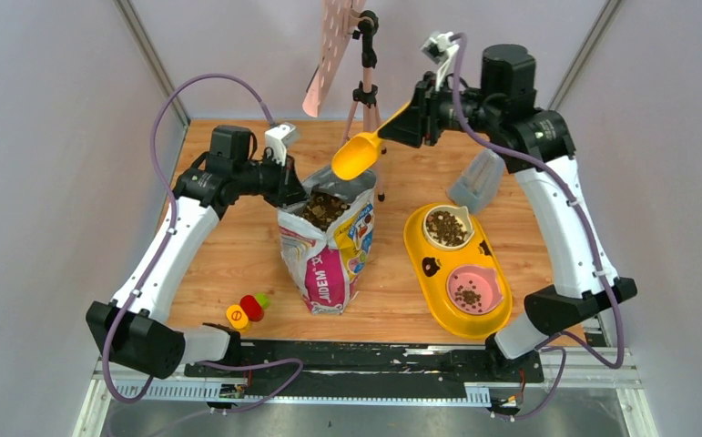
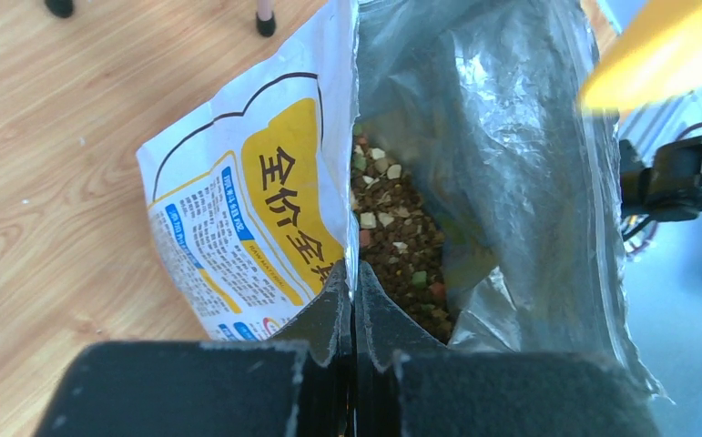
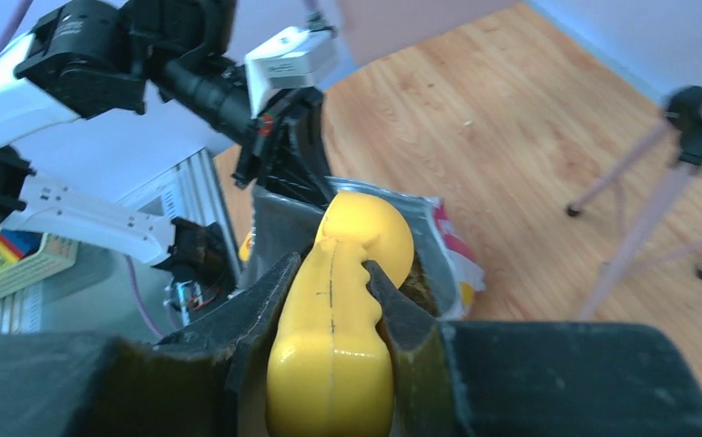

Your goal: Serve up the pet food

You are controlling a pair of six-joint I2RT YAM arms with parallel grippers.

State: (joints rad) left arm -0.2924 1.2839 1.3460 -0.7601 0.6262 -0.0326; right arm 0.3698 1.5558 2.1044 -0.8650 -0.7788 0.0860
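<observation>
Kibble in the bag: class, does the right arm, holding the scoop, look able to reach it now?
Probably yes. The left gripper pinches the bag by its rim, so the mouth gapes, and the scoop in the right gripper hangs close by with nothing between it and the kibble.

Left arm (image 1: 169, 246), right arm (image 1: 567, 218): white links, black joints, purple cables (image 1: 219, 76)

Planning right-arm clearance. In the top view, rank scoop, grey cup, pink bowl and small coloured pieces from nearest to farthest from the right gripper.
From the right gripper:
1. scoop: held in it, over the bag.
2. grey cup: back right, behind the feeder.
3. pink bowl: feeder's near end, right side.
4. coloured pieces: front left.
</observation>
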